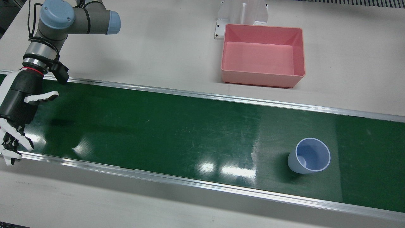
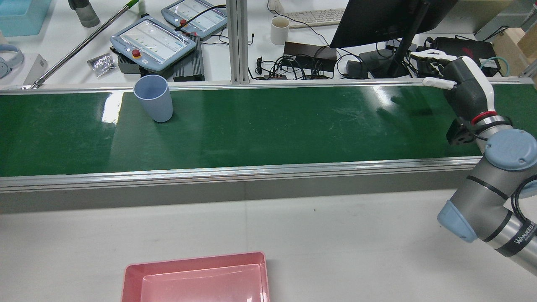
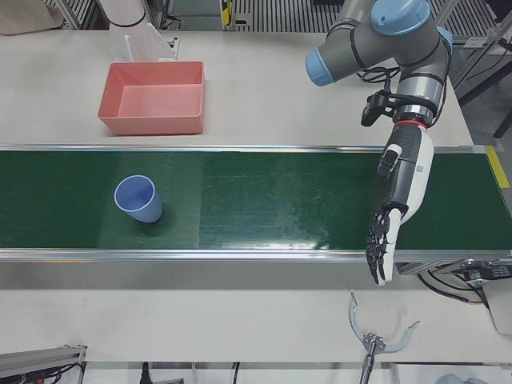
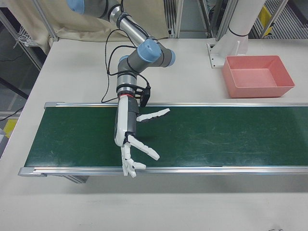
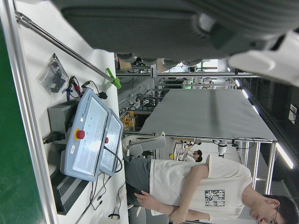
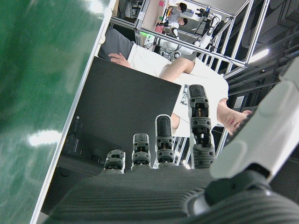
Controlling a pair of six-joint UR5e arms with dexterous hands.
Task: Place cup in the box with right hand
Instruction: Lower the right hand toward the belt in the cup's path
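Note:
A pale blue cup (image 1: 309, 155) (image 2: 153, 98) (image 3: 138, 199) stands upright on the green belt, near the belt's operator-side rail. The pink box (image 1: 259, 79) (image 2: 195, 260) (image 4: 257, 90) rests empty on the white table on the robot's side of the belt. My right hand (image 1: 17, 104) (image 2: 465, 84) (image 4: 127, 130) hovers over the opposite end of the belt, far from the cup, open with its fingers (image 6: 159, 140) spread and nothing in it. Of my left hand (image 5: 187, 23) only a dark strip of its body shows; its fingers are hidden.
Metal rails (image 1: 202, 95) edge the belt (image 1: 158, 133) on both long sides. A white pedestal (image 1: 243, 12) stands behind the box. Beyond the belt are teach pendants (image 2: 153, 42), a mug (image 2: 280, 30), a monitor (image 2: 377, 21) and a person (image 5: 201, 186).

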